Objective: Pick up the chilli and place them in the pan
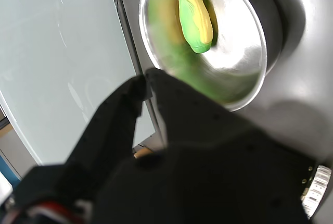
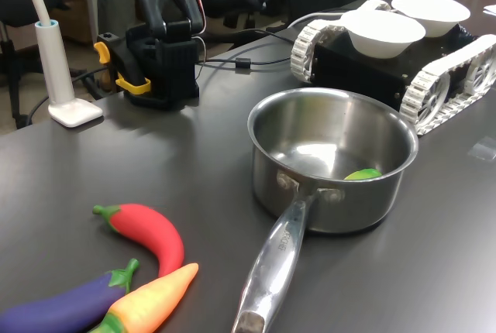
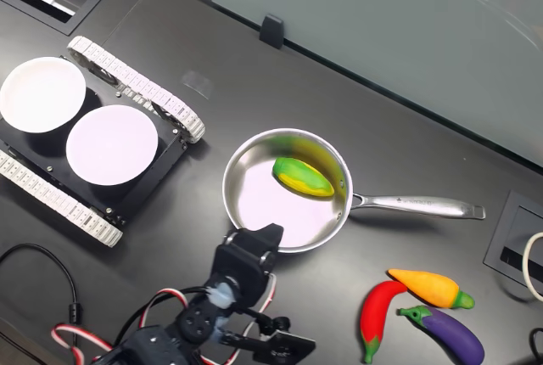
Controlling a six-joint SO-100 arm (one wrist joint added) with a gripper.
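The chilli [image 3: 377,317] lay on the dark tabletop [image 3: 407,136] at the lower right of the second exterior view, well apart from the pan [image 3: 254,204] and to one side of its long handle [image 3: 420,205]. In the first exterior view the chilli [image 2: 151,232] sat at lower left. An orange carrot-shaped toy [image 3: 430,287] lay just beside it and a purple eggplant toy [image 3: 447,333] next to that, the three clustered closely; whether they touched could not be told.

The pan stood upright near the frame centre in both exterior views, and it held a green-and-yellow toy [image 3: 302,176], seen also in the wrist view [image 1: 195,18].

The gripper [image 3: 254,250] hung high above the tabletop, lower centre of the second exterior view, with nothing in it. In the wrist view the black fingertips [image 1: 145,81] met at their points, so the jaws were together.

A tracked vehicle [image 3: 102,140] carrying two white bowls [image 3: 112,144] stood at the left of the second exterior view. A white lamp base [image 2: 75,111] and a black clamped mount [image 2: 159,66] occupied the upper left of the first exterior view. A pale glass partition [image 3: 382,34] bounded the tabletop's far edge, and a cable grommet [image 3: 514,242] was set in at right.
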